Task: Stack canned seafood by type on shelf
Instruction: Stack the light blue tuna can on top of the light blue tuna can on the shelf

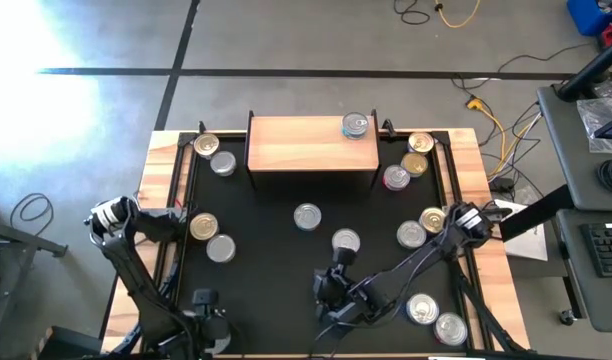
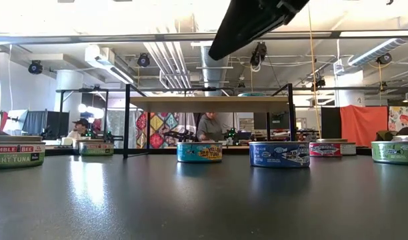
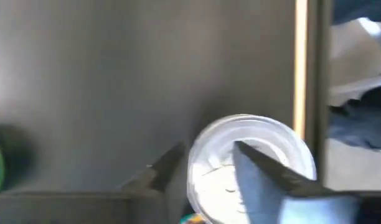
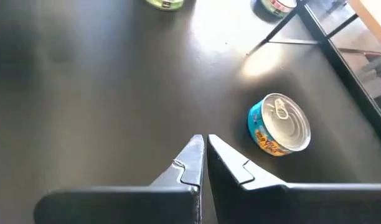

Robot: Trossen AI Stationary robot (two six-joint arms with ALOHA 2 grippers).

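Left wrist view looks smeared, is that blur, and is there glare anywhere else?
Left wrist view: yes, blurred, the silver-lidded can and the fingers have soft edges. High view: a bright washed-out patch on the floor at upper left. Right wrist view: sharp, with a glare spot on the black tabletop near the blue can.

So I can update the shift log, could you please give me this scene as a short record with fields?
shelf: one shelved can on top, near its right end
table: remaining cans loose, gold and silver lids mixed
left gripper: at a silver-lidded can by the wooden table edge
right gripper: shut, empty, above the table beside a teal can
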